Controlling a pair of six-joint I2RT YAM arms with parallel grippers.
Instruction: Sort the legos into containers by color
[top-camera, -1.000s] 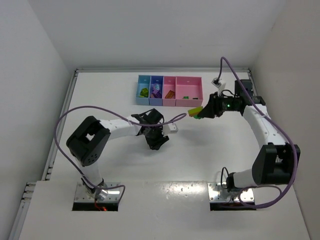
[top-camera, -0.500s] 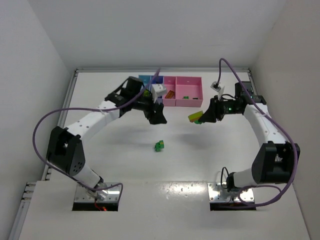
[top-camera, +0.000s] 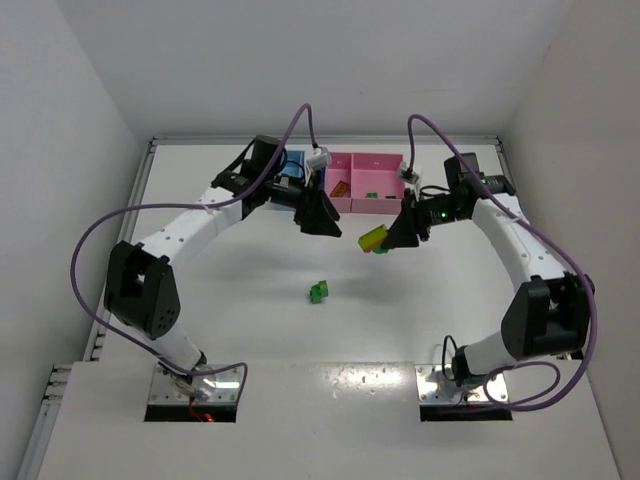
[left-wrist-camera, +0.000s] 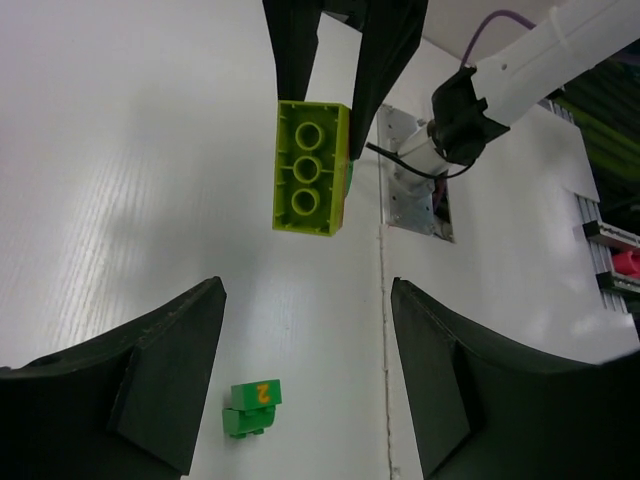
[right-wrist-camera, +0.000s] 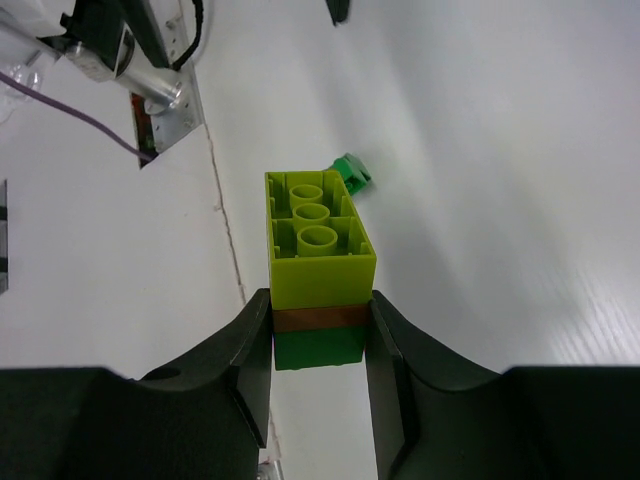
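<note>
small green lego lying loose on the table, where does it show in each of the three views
Top external: the small green lego sits near the picture's middle, below and left of the lime-topped clump.
Left wrist: bottom centre, straight below the clump.
Right wrist: upper middle, peeking out beside the clump's far end.
Shared landmark: the lime-topped clump held in the right gripper.

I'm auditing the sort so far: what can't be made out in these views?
Top view: the light blue and blue-purple bins are mostly hidden by the left arm.
Top view: legos in the pink bins are too small to count.
Right wrist view: the held stack's lower bricks sit partly covered between the right gripper's fingers.
</note>
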